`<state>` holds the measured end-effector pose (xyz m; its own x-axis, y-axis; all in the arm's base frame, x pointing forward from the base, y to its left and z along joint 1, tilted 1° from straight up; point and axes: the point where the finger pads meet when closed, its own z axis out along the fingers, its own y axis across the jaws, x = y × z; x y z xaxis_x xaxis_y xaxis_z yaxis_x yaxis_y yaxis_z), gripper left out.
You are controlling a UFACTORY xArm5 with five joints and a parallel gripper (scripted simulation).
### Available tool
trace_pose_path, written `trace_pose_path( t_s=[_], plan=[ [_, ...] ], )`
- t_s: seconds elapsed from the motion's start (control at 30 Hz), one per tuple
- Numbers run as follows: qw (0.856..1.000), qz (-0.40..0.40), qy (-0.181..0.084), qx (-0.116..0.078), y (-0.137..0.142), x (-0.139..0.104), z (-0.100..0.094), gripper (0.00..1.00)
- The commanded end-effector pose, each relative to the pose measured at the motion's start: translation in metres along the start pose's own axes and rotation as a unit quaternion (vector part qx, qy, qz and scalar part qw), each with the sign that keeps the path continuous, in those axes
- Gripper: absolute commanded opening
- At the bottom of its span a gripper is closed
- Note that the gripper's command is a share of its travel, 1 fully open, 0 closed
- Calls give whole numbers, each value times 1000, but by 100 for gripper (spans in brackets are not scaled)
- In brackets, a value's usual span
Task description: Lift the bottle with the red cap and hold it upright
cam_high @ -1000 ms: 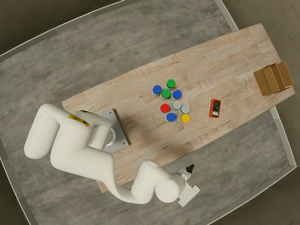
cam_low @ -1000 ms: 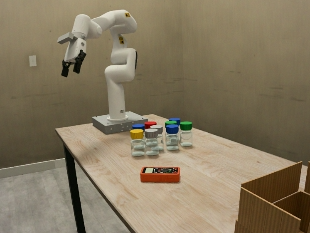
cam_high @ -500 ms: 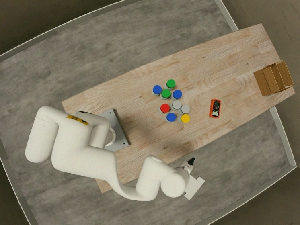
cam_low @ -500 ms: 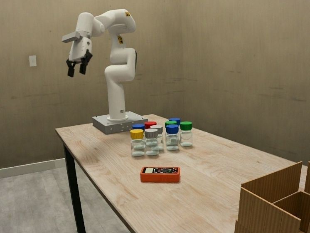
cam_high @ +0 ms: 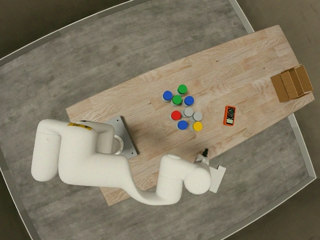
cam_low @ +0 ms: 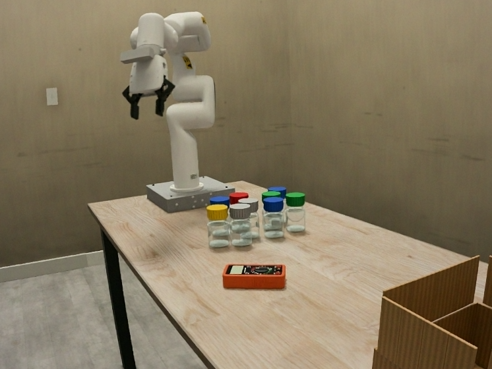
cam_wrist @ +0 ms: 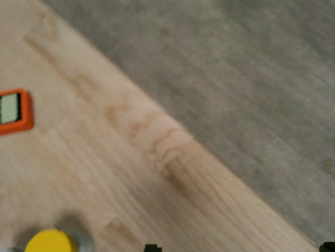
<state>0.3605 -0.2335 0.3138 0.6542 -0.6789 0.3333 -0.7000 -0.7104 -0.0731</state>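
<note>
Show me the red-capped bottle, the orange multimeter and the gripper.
red-capped bottle (cam_high: pixel 176 115), top view, on its cap.
orange multimeter (cam_low: pixel 254 275), exterior view, on its face.
gripper (cam_low: pixel 147 111), exterior view, midway between the open fingertips.

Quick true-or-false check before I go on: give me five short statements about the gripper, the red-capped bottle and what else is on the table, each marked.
1. The gripper is open and holds nothing. True.
2. The red-capped bottle is lifted off the table. False: it stands on the table in the cluster.
3. All nine bottles stand upright. True.
4. The orange multimeter lies between the bottles and the arm's base plate. False: it lies on the far side, toward the cardboard boxes.
5. The gripper hangs right above the red cap. False: it hangs high near the table's edge, off to the side of the cluster.
</note>
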Motion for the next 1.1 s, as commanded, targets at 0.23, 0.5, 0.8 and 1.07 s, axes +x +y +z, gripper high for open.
trace_pose_path(
  t_s=[0.23,0.5,0.8,1.07],
  plan=[
    [995,-90,-38,11,-49,-16,-5,79],
    [985,-160,-67,19,-84,-34,-11,79],
    [966,-238,-98,26,-121,-57,-19,79],
    [943,-306,-124,32,-150,-80,-27,79]
  ],
)
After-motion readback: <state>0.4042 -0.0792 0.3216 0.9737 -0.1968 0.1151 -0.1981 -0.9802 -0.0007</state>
